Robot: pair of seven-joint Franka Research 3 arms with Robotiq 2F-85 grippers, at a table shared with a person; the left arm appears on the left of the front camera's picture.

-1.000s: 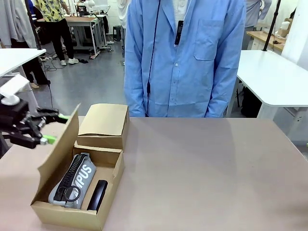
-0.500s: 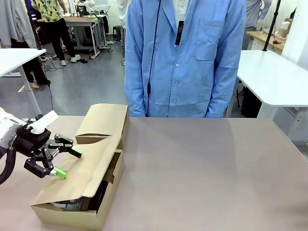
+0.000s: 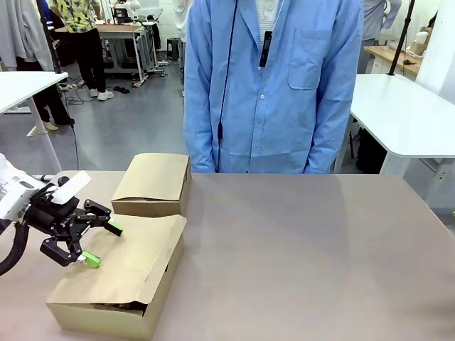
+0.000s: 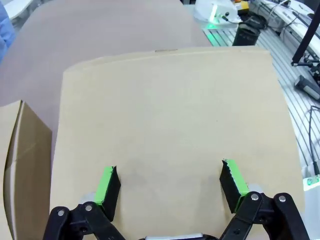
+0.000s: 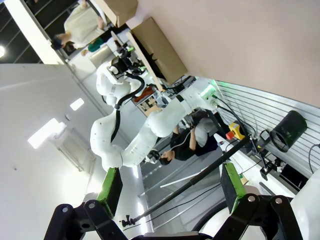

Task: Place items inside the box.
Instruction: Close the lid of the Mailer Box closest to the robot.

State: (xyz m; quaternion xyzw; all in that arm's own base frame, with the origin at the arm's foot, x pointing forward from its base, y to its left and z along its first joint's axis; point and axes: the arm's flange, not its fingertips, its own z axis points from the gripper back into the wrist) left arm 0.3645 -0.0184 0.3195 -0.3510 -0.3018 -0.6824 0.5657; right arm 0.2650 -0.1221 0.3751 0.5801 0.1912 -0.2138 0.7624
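Observation:
A brown cardboard box (image 3: 106,312) sits at the table's front left. Its large side flap (image 3: 135,259) lies folded down flat over the opening, so the items inside are hidden. My left gripper (image 3: 103,244) is open, its green pads resting on or just above the flap's left part. In the left wrist view the flap (image 4: 170,110) spreads out beneath my open left gripper (image 4: 170,185), with nothing between the fingers. My right gripper (image 5: 171,186) is open and empty, far from the box (image 5: 160,50), tilted up toward the room.
A second, closed box stands behind the first, and shows at the edge of the left wrist view (image 4: 20,150). A person in a blue coat (image 3: 274,85) stands at the table's far side, hands out of sight. Bare tabletop (image 3: 306,256) stretches right of the box.
The side flap has swung from upright down over the opening, covering the grey pencil case and black item. My left gripper moved right and down with it.

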